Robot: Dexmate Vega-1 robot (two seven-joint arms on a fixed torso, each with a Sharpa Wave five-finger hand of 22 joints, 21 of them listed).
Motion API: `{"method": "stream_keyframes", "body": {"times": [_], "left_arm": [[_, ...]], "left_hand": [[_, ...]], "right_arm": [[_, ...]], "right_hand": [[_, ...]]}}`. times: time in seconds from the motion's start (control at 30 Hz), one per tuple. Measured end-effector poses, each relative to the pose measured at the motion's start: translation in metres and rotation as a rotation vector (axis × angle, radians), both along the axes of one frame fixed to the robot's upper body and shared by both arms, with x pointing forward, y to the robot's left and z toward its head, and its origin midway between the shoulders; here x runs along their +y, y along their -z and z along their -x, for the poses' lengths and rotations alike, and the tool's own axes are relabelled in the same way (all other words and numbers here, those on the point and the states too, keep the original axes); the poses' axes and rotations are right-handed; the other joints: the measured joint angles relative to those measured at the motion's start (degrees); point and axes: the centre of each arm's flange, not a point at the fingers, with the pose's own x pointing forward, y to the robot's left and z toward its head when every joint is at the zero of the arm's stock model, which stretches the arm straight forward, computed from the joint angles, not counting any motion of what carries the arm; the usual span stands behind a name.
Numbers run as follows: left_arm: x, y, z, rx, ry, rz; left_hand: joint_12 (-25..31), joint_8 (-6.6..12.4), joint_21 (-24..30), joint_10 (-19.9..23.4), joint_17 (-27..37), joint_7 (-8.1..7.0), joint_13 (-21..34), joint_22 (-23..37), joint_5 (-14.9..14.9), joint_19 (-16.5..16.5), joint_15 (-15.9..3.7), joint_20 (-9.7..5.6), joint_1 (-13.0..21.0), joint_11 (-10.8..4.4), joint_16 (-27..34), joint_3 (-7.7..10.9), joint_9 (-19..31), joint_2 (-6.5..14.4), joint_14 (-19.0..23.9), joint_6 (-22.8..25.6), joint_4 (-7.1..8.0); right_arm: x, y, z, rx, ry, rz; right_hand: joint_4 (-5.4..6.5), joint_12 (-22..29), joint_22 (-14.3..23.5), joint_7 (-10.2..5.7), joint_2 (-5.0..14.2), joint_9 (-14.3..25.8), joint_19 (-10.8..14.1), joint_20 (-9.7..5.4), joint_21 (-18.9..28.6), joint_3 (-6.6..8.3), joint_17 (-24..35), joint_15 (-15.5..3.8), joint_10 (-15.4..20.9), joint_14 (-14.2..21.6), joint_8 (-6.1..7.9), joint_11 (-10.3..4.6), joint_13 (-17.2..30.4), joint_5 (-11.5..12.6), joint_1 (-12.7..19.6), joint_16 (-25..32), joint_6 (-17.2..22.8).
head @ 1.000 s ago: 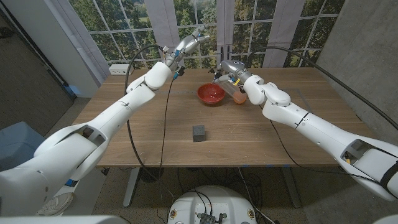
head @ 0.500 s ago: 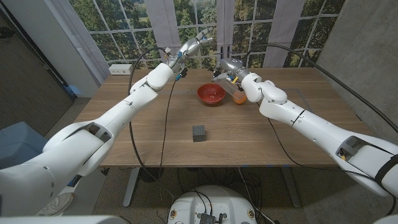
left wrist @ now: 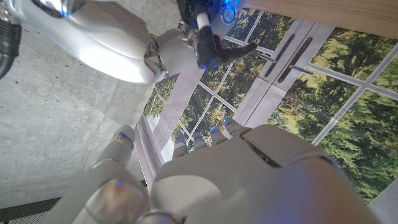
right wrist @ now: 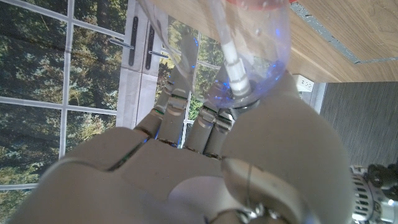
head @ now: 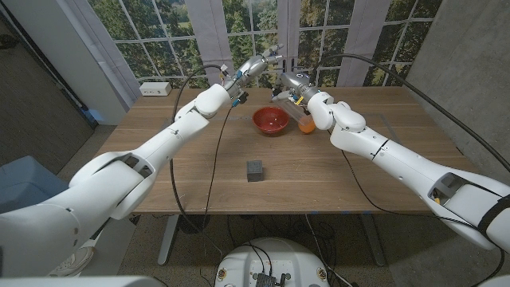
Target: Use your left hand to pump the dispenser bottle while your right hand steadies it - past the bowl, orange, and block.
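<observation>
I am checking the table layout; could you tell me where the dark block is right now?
In the head view the block sits alone mid-table, nearer the robot than the red bowl.

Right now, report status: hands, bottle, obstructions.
Right hand grips dispenser bottle. Left hand raised beside it, open, not on pump. Bowl, orange, block nearer; none blocking.

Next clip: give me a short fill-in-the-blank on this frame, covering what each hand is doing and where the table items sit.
1. The right hand grips the clear ____ bottle.
2. The left hand is raised in the air and holds ____.
3. The red bowl sits on the table with the ____ beside it.
4. The dark block lies ____ to the robot than the bowl.

Missing words: dispenser; nothing; orange; nearer
</observation>
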Motion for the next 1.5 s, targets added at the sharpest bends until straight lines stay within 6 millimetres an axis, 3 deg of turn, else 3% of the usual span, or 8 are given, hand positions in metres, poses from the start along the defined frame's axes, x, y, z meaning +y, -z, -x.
{"method": "stream_keyframes", "body": {"times": [0.5, 0.57, 0.63, 0.73, 0.8, 1.5], "left_arm": [[-0.028, 0.008, -0.002, -0.037, -0.007, -0.057], [-0.031, 0.01, -0.001, -0.046, -0.013, -0.066], [-0.033, 0.011, -0.001, -0.052, -0.018, -0.073], [-0.036, 0.013, -0.002, -0.057, -0.022, -0.078], [-0.037, 0.014, -0.002, -0.055, -0.023, -0.079], [-0.038, 0.02, -0.003, -0.055, -0.029, -0.091]], "left_hand": [[-0.29, 0.0, -0.45, 0.0, 0.0, 0.0, 0.0, 0.0, 0.0, -0.18, 0.21, 0.18, -0.01, 0.0, 0.0, -0.39, 0.0, -0.46, -0.21, 0.0, -0.4], [-0.29, 0.0, -0.45, 0.0, 0.0, 0.0, 0.0, 0.0, 0.0, -0.17, 0.21, 0.18, -0.01, 0.0, 0.0, -0.39, 0.0, -0.46, -0.21, 0.0, -0.4], [-0.29, 0.0, -0.45, 0.0, 0.0, -0.23, 0.0, 0.0, 0.0, -0.17, 0.21, 0.18, -0.01, 0.0, 0.0, -0.39, 0.0, -0.46, -0.21, -0.23, -0.4], [-0.29, 0.0, -0.45, 0.0, 0.0, -0.32, 0.0, 0.0, 0.0, -0.17, 0.21, 0.18, -0.01, 0.0, 0.0, -0.39, 0.0, -0.46, -0.21, -0.33, -0.4], [-0.29, 0.0, -0.45, 0.0, 0.0, -0.32, 0.0, 0.0, 0.0, -0.17, 0.21, 0.18, -0.01, 0.0, 0.0, -0.39, 0.0, -0.46, -0.21, -0.33, -0.4], [-0.29, 0.0, -0.45, 0.0, 0.0, -0.2, 0.0, 0.0, 0.0, -0.17, 0.2, 0.18, -0.38, 0.0, 0.0, -0.54, 0.0, -0.82, -0.21, -0.44, -0.73]], "right_arm": [[0.01, -0.005, 0.007, 0.014, -0.004, 0.001], [0.011, -0.005, 0.008, 0.021, -0.004, -0.003], [0.012, -0.005, 0.008, 0.029, -0.005, -0.007], [0.012, -0.006, 0.01, 0.035, -0.006, -0.014], [0.012, -0.007, 0.01, 0.037, -0.007, -0.019], [0.013, -0.008, 0.012, 0.028, -0.008, -0.022]], "right_hand": [[0.08, -0.42, -0.01, 0.41, 0.0, 0.01, 0.0, 0.0, 0.86, -0.08, 0.78, 0.32, 0.46, 0.32, -0.44, 0.15, -0.11, 0.0, 0.01, -0.19, 0.4], [0.08, -0.43, -0.01, 0.56, 1.79, 0.01, 0.0, 0.0, 0.87, -0.08, 0.77, 0.33, 0.46, 0.32, -0.44, 0.15, -0.02, 0.0, 1.79, -0.53, 0.55], [0.08, -0.42, -0.01, 0.72, 1.79, 0.01, 0.0, 0.0, 0.88, -0.08, 0.77, 0.43, 0.66, 0.41, -0.44, 0.35, 0.09, 0.0, 1.8, -0.33, 0.71], [-0.08, -0.42, -0.01, 0.72, 1.82, 0.01, 0.0, 0.0, 0.88, -0.25, 0.77, 0.43, 0.66, 0.41, -0.44, 0.34, 0.05, 0.0, 1.82, 0.07, 0.71], [-0.08, -0.41, -0.01, 0.72, 3.1, 0.01, 0.0, 0.0, 0.88, -0.25, 0.77, 0.43, 0.66, 0.42, -0.44, 0.34, 0.04, 0.0, 3.11, 0.1, 0.71], [0.15, -0.41, -0.02, 0.72, 2.79, 0.13, 0.0, 0.0, 1.5, -0.48, 0.77, 0.53, 0.87, 0.51, -0.66, 0.56, 0.05, 0.0, 3.54, 0.04, 0.7]]}}
